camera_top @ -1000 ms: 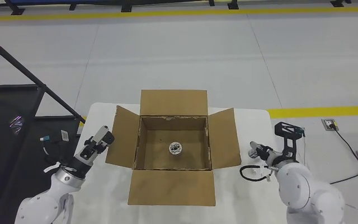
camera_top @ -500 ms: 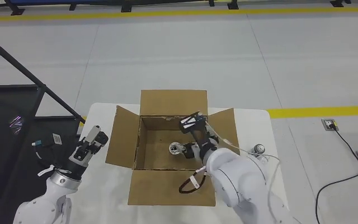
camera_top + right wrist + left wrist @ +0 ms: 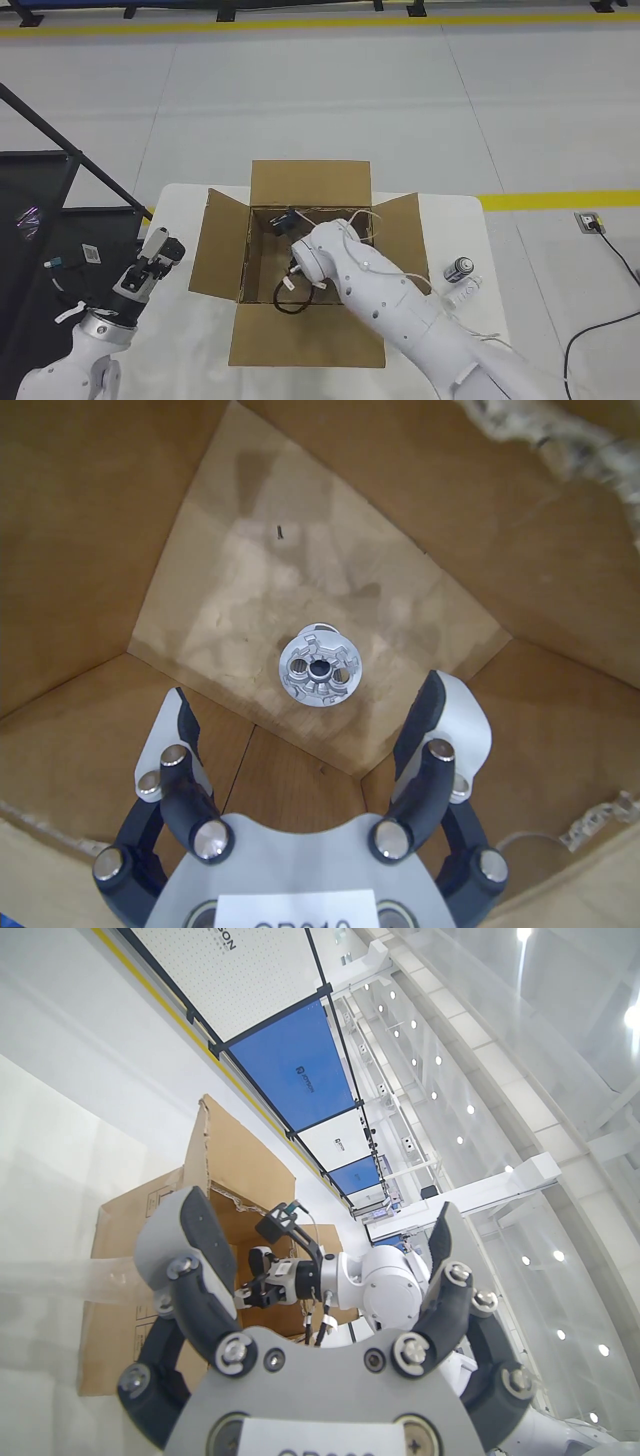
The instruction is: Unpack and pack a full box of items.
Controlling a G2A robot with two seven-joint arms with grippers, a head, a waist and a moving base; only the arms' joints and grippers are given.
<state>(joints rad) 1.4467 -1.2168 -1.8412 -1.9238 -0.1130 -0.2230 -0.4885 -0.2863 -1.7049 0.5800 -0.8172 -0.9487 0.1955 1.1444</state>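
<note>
The spool point(image 3: 320, 671) is found on the box point(image 3: 75, 550) floor, near its middle and well apart from every wall. It is stood on end, so its axis is upright and its bored face is turned up toward the right gripper point(image 3: 302, 684). That gripper is hung over it inside the box, spread wide with nothing held, so placed, it is judged, that the flange can be straddled from above. The left gripper point(image 3: 320, 1200), likewise spread and empty, is held outside the left flap, probably to be out of the way. A can point(image 3: 458, 268), judged already unpacked, is seen on the table point(image 3: 455, 230) beyond the right flap.
</note>
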